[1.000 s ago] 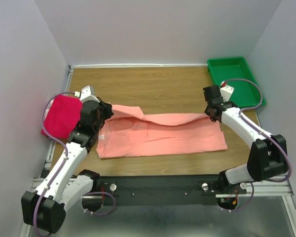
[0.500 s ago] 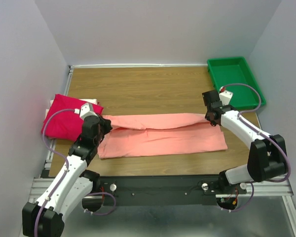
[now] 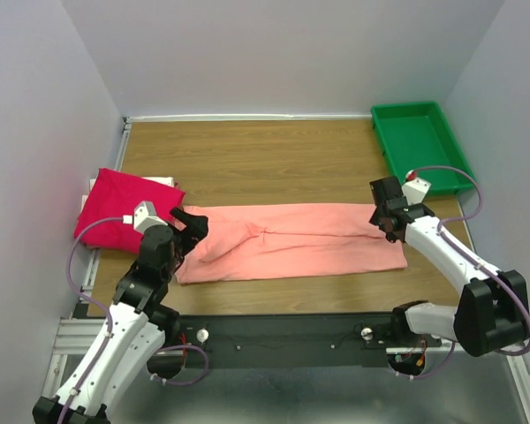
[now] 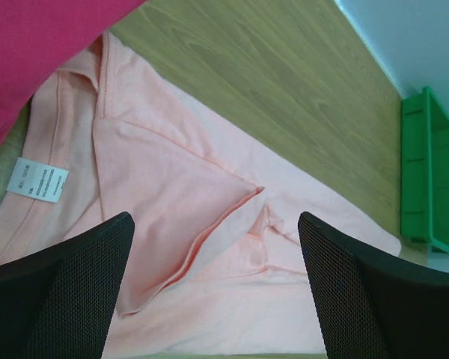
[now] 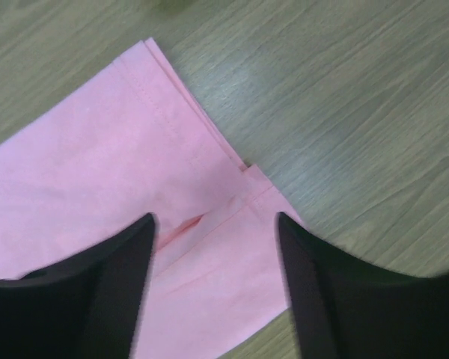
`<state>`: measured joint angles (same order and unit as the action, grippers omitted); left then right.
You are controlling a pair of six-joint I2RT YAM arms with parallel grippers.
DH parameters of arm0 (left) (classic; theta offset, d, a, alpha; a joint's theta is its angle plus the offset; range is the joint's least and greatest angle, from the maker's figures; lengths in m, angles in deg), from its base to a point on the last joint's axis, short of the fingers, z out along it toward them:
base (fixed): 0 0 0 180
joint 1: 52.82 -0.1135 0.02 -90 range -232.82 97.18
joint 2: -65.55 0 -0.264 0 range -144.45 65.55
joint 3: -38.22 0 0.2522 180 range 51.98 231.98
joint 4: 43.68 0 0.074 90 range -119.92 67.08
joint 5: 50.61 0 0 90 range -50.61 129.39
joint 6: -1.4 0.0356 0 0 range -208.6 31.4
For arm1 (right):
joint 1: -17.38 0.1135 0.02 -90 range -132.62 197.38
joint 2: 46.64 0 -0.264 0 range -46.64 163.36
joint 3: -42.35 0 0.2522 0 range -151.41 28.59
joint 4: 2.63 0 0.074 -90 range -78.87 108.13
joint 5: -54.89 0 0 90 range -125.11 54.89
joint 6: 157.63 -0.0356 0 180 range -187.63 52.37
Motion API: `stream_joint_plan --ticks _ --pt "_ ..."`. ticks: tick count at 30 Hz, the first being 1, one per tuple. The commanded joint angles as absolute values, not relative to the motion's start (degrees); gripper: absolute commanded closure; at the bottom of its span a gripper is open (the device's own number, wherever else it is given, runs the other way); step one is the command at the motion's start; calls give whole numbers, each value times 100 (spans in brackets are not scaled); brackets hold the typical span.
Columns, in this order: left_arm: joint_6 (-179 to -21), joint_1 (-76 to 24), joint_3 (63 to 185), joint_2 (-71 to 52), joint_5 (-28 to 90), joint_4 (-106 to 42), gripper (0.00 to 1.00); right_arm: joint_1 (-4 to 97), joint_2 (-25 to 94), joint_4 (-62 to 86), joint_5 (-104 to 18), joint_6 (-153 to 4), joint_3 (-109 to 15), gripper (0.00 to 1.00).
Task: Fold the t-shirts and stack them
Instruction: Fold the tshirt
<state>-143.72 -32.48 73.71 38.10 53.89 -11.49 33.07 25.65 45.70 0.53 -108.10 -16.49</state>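
Top external shows us the table (image 3: 274, 150) with the pink shirt (image 3: 309, 243) lying across it in a long folded strip. The red shirt (image 3: 110, 208) sits at the left edge, just beside its collar. Our left pincer (image 4: 215, 217) and right pincer (image 5: 214, 217) are both spread wide over the pink shirt's ends, holding nothing.

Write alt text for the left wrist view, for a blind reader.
A salmon pink t-shirt lies folded on a wooden table, below the open left gripper. A magenta t-shirt lies at its collar end; a green tray stands beyond.
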Motion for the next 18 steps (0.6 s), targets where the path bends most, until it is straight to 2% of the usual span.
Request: stream_joint_plan --ticks 1,3,4,5,6,7,8,13,18 --pt "-14372 -3234 7842 3751 5740 -953 2 3320 2349 4805 -64 -10657 -1922 19" --pt "-14214 -3234 7905 3602 5714 -1137 2 3320 2279 4586 -889 -10412 -2019 12" --pt "-13995 -3234 7914 3358 5592 -1451 2 3320 2209 4367 -1327 -10001 -1984 4" --pt "-13863 -3234 7905 3199 5469 -1646 2 3338 2130 3765 -2497 -9788 -1923 0" --pt "-13713 -3234 7887 2806 5329 -2100 2 3355 1964 3419 -3153 -9578 -1731 0" --pt "-13529 -3234 7879 2602 5049 -2313 2 3373 1928 3042 -4438 -9541 -1642 0" --pt "-13406 -3234 7878 2373 4925 -2516 2 3460 1936 2681 -4913 -9540 -1589 0" --pt "-13062 -3365 8010 863 4608 -3307 2 4620 2725 1352 -5970 -9233 -2131 0" --pt "-12930 -3778 7835 183 3984 -4028 2 5473 4736 973 -6613 -8654 -3440 0"
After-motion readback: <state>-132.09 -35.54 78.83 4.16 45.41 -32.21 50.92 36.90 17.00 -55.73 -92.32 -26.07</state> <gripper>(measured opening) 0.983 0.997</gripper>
